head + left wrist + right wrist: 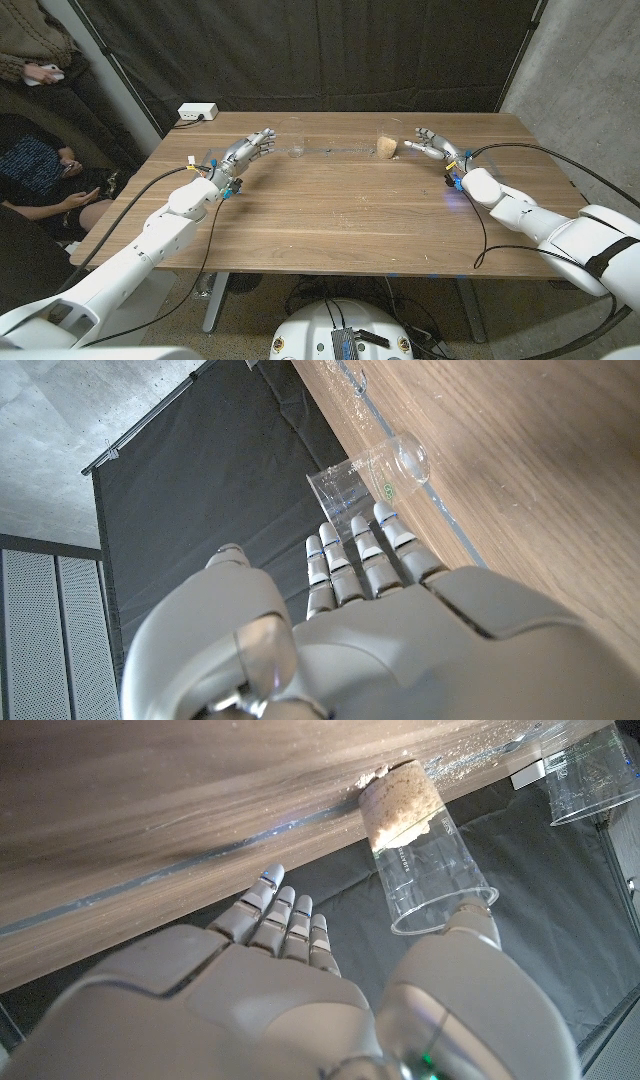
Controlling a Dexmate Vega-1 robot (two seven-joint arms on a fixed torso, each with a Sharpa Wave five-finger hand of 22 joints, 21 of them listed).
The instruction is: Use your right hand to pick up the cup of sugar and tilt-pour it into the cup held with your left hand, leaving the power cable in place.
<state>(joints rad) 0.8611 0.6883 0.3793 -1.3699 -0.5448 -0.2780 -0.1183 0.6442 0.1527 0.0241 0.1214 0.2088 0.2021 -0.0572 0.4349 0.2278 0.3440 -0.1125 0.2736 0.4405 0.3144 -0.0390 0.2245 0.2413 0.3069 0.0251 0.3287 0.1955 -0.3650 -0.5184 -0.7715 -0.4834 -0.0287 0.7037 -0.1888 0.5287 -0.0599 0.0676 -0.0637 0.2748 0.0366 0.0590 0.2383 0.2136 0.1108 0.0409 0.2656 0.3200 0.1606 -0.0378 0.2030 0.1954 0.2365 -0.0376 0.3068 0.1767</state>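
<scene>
A clear cup of brown sugar (pixel 386 144) stands upright near the table's far edge, filled only at its bottom (pixel 404 812). My right hand (pixel 432 146) is just to its right, fingers apart, thumb reaching toward the cup's rim, holding nothing (pixel 300 990). An empty clear cup (pixel 292 138) stands to the left along the same far strip (pixel 375 468). My left hand (pixel 250 150) is a short gap to the left of it, fingers stretched toward it and holding nothing (pixel 400 620). A thin line runs along the table between the two cups.
A white power adapter (pixel 197 112) sits at the table's far left corner. Black cables (pixel 530 150) trail from both arms across the wood. A little sugar lies on the table by the cup's base (pixel 375 772). A seated person (pixel 40 170) is off the table's left side.
</scene>
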